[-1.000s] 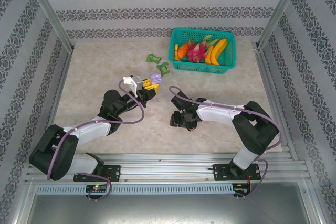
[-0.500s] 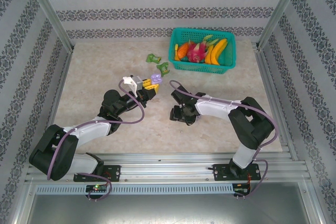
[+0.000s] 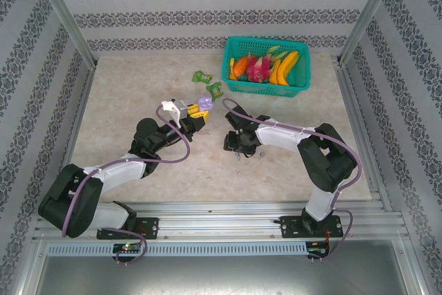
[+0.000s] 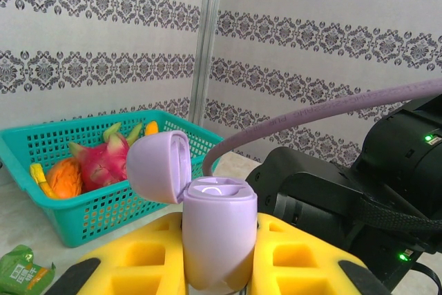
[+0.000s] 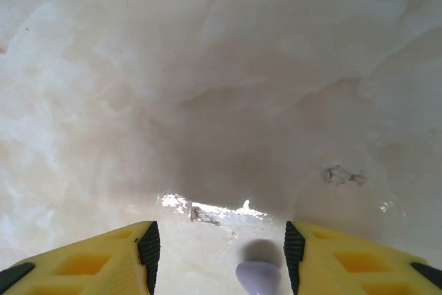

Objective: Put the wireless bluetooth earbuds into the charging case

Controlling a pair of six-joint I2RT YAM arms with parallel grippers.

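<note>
Below right claw (image 5: 217,264), edge-cropped purple earbud (image 5: 257,278)

Count from my side: 1 purple charging case (image 4: 219,236), 2 pale purple earbuds (image 5: 257,276) that I can confirm, 2 green wrappers (image 3: 202,76) (image 3: 215,89), 1 teal basket (image 3: 266,88). Fruit (image 3: 260,67) inside it too jumbled to count.

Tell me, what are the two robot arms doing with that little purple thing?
They are putting earbuds away. The left gripper holds a purple charging case upright, with its lid flipped open. The right gripper hangs low over the table with its jaws open, and a pale purple earbud lies on the table between its fingertips. It has not grabbed the earbud yet.
</note>
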